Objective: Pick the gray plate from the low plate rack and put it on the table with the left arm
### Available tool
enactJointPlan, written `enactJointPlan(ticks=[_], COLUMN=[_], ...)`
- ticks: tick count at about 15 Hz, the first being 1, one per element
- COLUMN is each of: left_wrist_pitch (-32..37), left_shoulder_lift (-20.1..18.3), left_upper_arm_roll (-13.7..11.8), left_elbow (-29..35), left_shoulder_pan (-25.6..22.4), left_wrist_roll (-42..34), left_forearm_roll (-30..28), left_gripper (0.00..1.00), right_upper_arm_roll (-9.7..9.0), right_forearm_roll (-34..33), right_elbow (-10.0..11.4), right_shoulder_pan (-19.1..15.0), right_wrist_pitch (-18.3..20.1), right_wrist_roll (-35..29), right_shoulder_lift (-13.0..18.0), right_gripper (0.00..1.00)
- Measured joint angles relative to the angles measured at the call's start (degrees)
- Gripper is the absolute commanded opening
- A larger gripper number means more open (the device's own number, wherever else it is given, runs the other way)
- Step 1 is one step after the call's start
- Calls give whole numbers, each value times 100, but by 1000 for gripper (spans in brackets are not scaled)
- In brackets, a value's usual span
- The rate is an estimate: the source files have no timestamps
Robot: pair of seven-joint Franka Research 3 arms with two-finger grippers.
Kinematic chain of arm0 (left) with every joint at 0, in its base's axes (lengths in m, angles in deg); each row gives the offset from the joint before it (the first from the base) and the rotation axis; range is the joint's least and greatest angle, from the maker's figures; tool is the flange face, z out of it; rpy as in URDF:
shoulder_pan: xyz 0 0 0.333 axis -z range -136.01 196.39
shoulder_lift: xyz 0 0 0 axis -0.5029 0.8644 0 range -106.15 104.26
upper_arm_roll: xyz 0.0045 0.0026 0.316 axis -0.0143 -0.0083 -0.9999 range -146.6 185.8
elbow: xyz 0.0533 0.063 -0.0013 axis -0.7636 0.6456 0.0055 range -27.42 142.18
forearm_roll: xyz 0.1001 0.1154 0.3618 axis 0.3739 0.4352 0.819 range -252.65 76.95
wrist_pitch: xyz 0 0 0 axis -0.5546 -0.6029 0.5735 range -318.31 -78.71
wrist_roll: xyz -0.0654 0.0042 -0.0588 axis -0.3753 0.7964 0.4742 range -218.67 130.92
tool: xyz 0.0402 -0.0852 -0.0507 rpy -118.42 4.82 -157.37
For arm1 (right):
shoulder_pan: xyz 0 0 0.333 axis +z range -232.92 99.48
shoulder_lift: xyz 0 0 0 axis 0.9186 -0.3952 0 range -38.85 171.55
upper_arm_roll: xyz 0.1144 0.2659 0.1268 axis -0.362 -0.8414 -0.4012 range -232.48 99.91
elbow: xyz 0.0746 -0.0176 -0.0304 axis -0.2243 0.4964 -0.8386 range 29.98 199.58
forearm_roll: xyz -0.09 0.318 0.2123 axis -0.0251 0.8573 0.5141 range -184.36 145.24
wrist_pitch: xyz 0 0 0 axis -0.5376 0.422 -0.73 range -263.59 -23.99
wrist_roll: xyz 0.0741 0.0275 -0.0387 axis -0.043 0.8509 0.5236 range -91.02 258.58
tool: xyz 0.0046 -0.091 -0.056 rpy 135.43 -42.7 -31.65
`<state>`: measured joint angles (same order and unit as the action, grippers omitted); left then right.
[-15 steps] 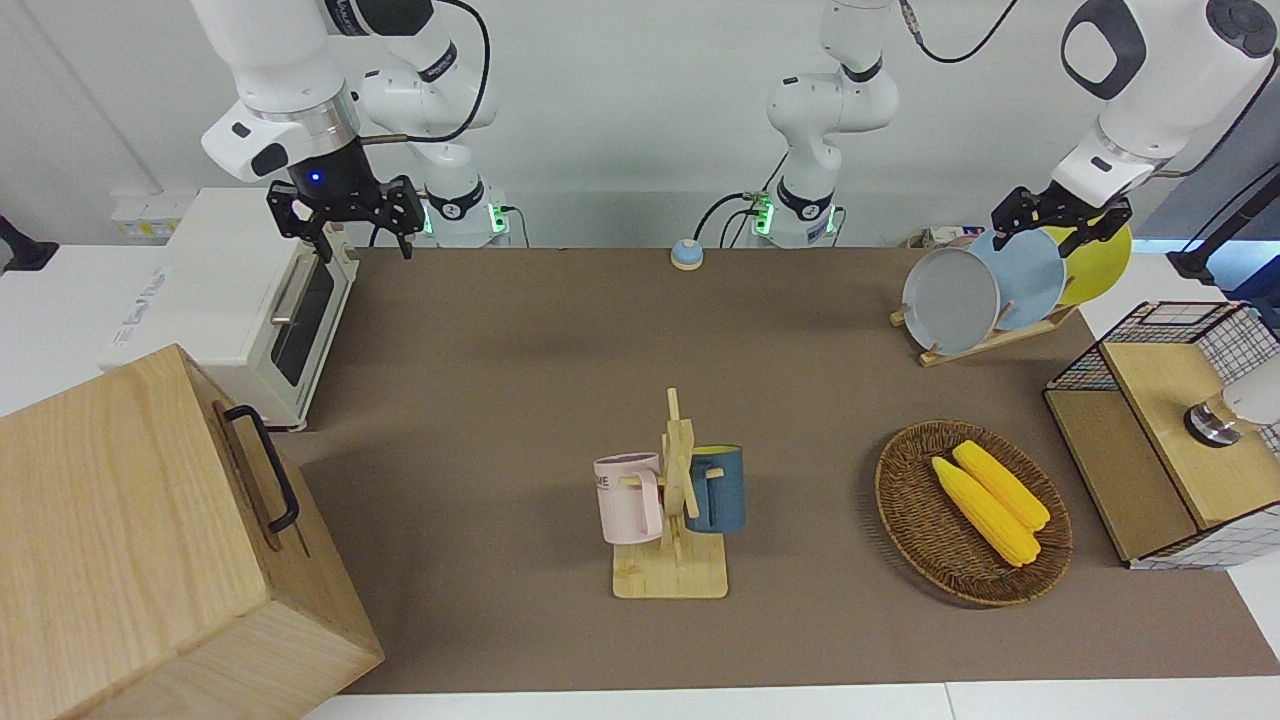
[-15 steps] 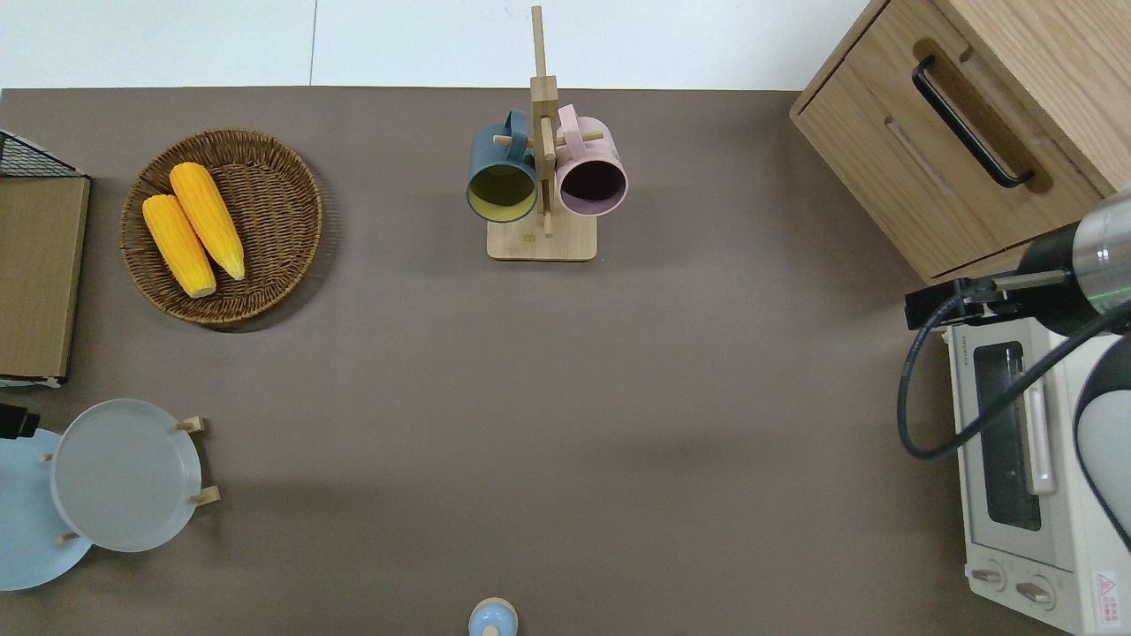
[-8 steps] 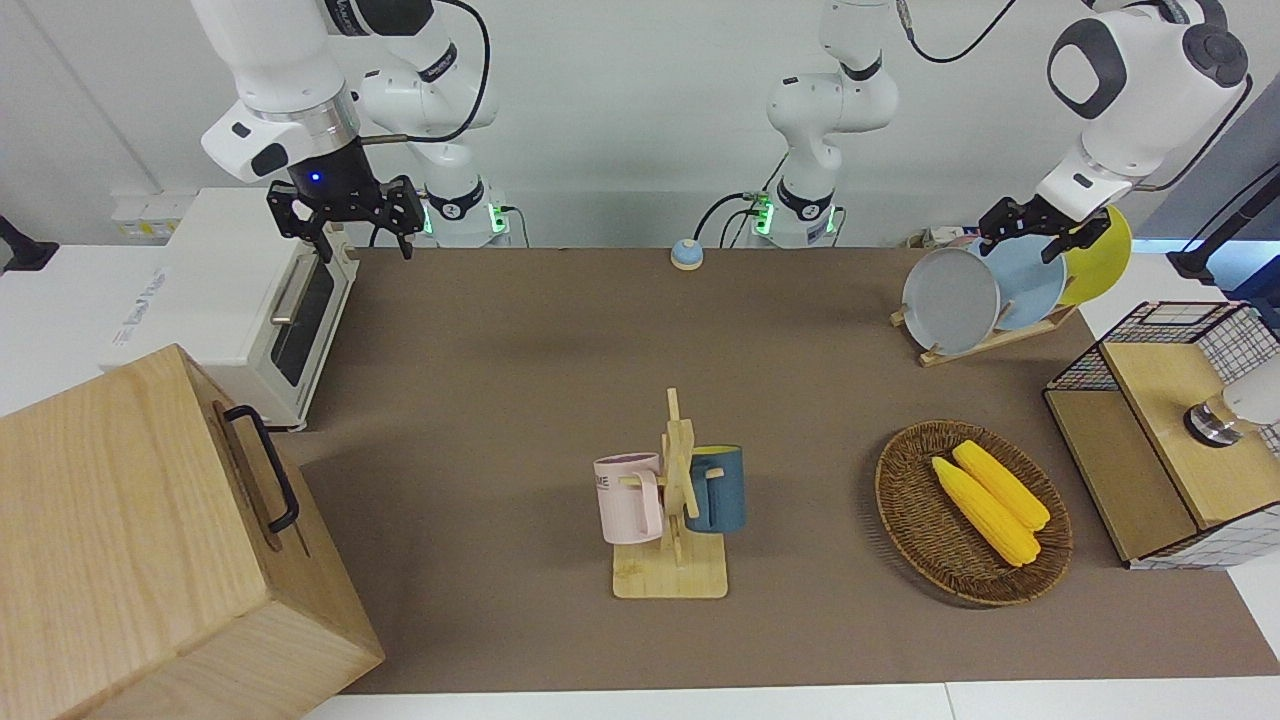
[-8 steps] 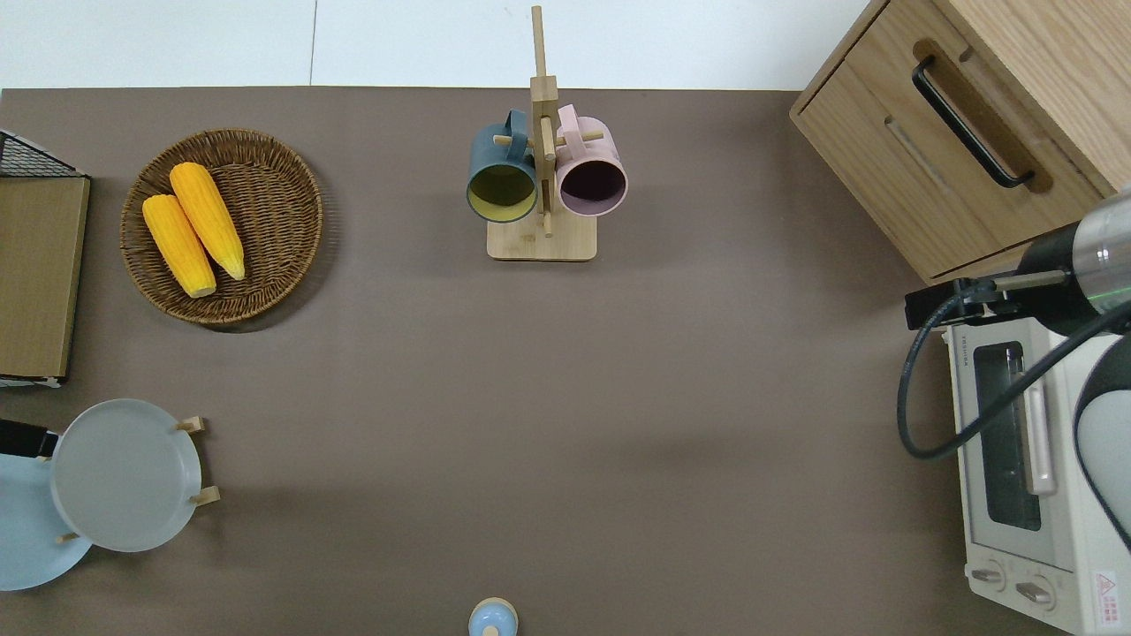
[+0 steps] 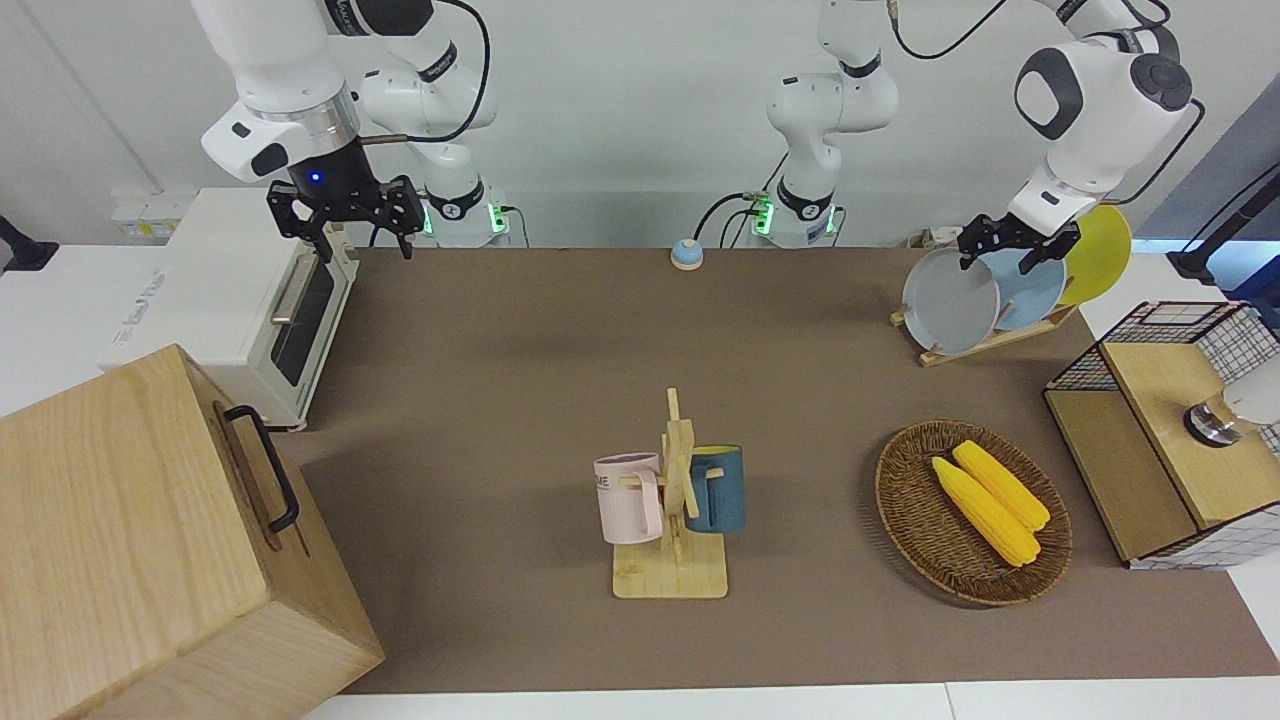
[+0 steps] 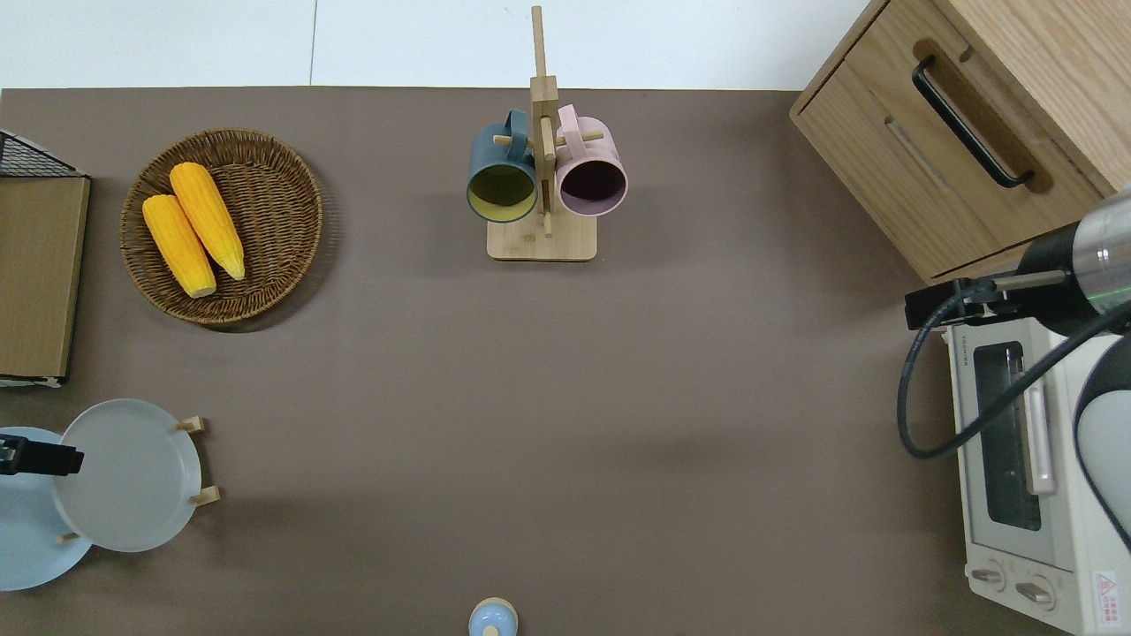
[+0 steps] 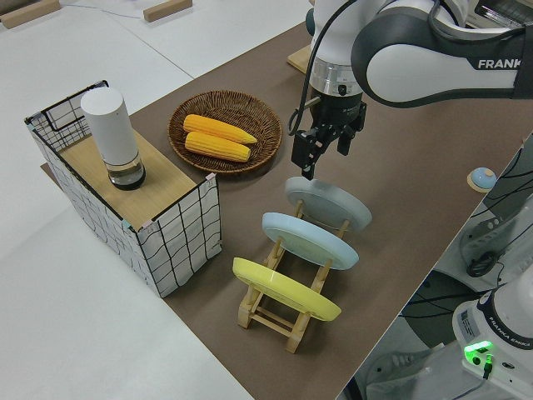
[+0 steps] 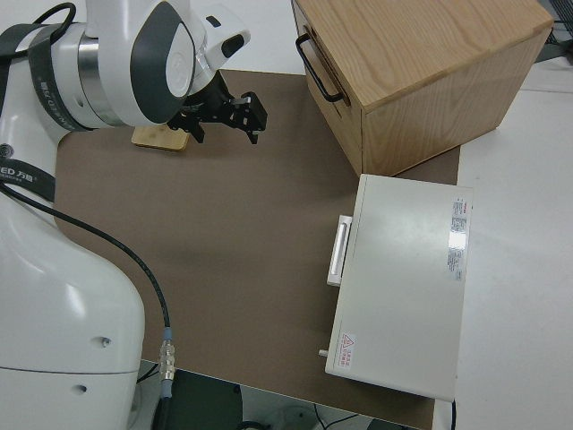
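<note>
The gray plate leans in the slot of the low plate rack farthest from the robots, at the left arm's end of the table. It also shows in the overhead view and the left side view. My left gripper is open and empty. It hangs over the gray plate's upper rim, between that plate and the light blue plate, as the overhead view and left side view show. My right gripper is open and parked.
A light blue plate and a yellow plate stand in the same rack. A wicker basket holds two corn cobs. There are also a mug tree, a wire crate, a toaster oven and a wooden cabinet.
My left gripper has moved from over the yellow and blue plates toward the gray plate's upper rim and come lower. The plates and the right arm have not moved.
</note>
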<state>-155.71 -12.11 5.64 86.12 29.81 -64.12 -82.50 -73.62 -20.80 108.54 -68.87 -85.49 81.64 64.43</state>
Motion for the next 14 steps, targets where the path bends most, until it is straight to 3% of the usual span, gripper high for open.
enactJointPlan(ticks=[9,11,12,13,14], left_wrist_pitch=[-909,-1033,-1068,-1084,-1085], left_shoulder_lift=[-6,-7,-7,-7,-7], left_upper_arm_roll=[1,1,1,1,1], left_elbow=[797,883,905,921,925], left_shoulder_pan=[1,1,1,1,1], left_wrist_roll=[385,408,412,416,417], left_forearm_roll=[178,240,245,247,249], left_gripper=[989,950,848,673,427], right_upper_arm_roll=[0,0,0,0,0], right_forearm_roll=[0,0,0,0,0], right_elbow=[0,0,0,0,0], right_shoulder_pan=[0,0,0,0,0], right_wrist_pitch=[0,0,0,0,0], right_wrist_roll=[0,0,0,0,0], right_shoulder_lift=[0,0,0,0,0], right_gripper=[983,983,983,983,983])
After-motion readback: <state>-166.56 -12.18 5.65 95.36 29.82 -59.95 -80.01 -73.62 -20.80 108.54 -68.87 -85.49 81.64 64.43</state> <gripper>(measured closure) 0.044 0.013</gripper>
